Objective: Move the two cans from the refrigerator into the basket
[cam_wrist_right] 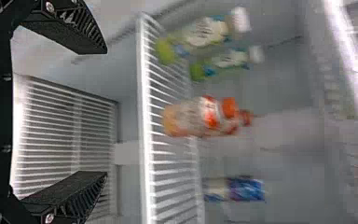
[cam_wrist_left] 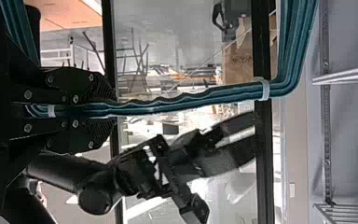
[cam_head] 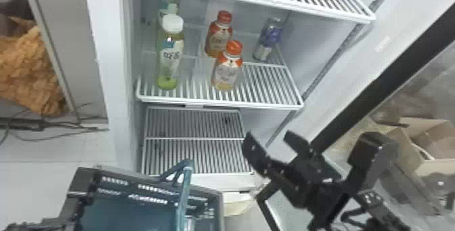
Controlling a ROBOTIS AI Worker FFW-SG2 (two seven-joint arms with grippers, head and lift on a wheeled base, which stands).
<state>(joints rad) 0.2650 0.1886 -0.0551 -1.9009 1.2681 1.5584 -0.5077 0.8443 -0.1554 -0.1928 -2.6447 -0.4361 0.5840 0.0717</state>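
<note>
"Head view's clock: nearest lot?"
"Left gripper (cam_head: 71, 201), eight o'clock, pinching a teal bar (cam_wrist_left: 182, 105) of the basket (cam_head: 125, 211); basket, seven o'clock."
"Next?"
"Right gripper (cam_head: 269, 137), four o'clock, fingers spread."
"Farthest?"
"Wire shelf (cam_head: 216, 103): two orange-capped bottles (cam_head: 226, 69), twelve o'clock; one blue-and-silver can (cam_head: 269, 39), one o'clock, upright toward the rear."

I see a silver can (cam_head: 271, 35) banded blue-violet, orange-capped bottles (cam_head: 227, 67), white-capped green bottles (cam_head: 170, 59) and a teal basket handle (cam_head: 184, 196).
</note>
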